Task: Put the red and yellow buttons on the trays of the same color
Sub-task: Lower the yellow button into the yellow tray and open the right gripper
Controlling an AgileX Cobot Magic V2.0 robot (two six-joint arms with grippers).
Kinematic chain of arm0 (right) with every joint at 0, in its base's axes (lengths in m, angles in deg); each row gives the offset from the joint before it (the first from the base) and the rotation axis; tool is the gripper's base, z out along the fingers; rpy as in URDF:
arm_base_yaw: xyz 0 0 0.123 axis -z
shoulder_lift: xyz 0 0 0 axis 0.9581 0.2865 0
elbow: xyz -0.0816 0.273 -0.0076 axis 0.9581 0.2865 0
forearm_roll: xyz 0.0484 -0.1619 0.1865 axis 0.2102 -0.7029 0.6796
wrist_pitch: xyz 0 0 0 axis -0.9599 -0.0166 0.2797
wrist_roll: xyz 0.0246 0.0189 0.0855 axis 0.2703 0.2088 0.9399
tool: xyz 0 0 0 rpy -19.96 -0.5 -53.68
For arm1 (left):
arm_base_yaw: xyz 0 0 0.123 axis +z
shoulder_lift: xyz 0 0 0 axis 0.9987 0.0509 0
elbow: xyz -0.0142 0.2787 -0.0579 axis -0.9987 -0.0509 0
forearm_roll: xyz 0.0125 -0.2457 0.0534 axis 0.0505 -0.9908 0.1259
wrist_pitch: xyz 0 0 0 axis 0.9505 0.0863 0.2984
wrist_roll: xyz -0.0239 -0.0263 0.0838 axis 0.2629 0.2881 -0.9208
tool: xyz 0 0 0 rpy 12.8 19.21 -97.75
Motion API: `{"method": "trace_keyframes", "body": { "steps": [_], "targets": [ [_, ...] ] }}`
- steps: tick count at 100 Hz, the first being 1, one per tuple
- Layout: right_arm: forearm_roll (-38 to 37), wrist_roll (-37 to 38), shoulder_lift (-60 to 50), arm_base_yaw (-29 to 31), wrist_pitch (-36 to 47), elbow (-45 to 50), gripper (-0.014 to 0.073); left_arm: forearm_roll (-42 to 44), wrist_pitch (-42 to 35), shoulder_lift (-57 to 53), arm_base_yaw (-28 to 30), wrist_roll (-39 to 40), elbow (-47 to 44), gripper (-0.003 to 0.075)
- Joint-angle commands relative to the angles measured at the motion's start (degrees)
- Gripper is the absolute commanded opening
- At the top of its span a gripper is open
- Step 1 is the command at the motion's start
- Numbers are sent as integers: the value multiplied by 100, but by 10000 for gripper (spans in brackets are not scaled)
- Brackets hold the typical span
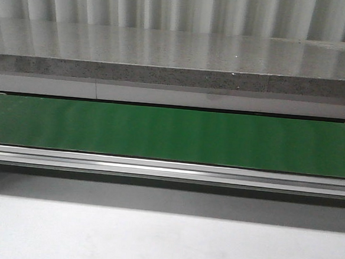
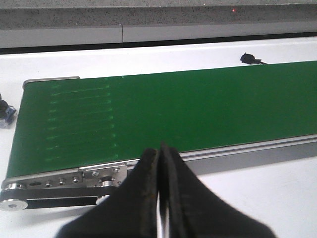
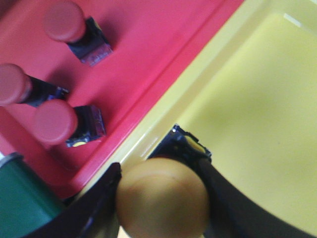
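Note:
In the right wrist view my right gripper [image 3: 162,196] is shut on a yellow button [image 3: 162,197] with a dark base, held over the rim of the yellow tray [image 3: 257,109]. The red tray [image 3: 148,54] lies beside the yellow tray and holds three red buttons [image 3: 64,21], [image 3: 12,83], [image 3: 54,121], each with a dark base. In the left wrist view my left gripper [image 2: 160,148] is shut and empty, just in front of the green conveyor belt [image 2: 163,109]. Neither gripper nor any button or tray shows in the front view.
The green belt [image 1: 172,134] crosses the front view with a metal rail [image 1: 170,168] along its near side and a grey stone ledge [image 1: 177,59] behind. A small dark part [image 2: 250,59] lies on the white table beyond the belt. Another small object [image 2: 5,113] sits at the belt's end.

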Motion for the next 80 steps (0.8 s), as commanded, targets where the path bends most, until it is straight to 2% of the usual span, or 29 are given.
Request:
{"method": "trace_keyframes", "body": {
  "steps": [1, 41, 49, 56, 57, 68, 73, 80],
  "targets": [
    [-12, 24, 99, 33, 350, -159, 53, -79, -384, 9, -35, -4, 172, -20],
    [87, 29, 1137, 25, 502, -159, 74, -79, -384, 9, -35, -4, 172, -20],
    [87, 29, 1168, 25, 528, -159, 154, -79, -384, 9, -35, -4, 172, -20],
    [87, 29, 1169, 25, 528, -159, 279, -79, -384, 9, -35, -4, 172, -20],
    [87, 29, 1169, 25, 528, -159, 323, -79, -384, 9, -35, -4, 172, -20],
    [87, 29, 1169, 25, 521, -159, 507, -79, -384, 9, -35, -4, 172, -20],
    [87, 29, 1136, 25, 502, -159, 549, -79, -384, 9, -35, -4, 172, -20],
    [87, 29, 1024, 25, 477, -159, 559, -79, -384, 9, -35, -4, 172, -20]
  ]
}}
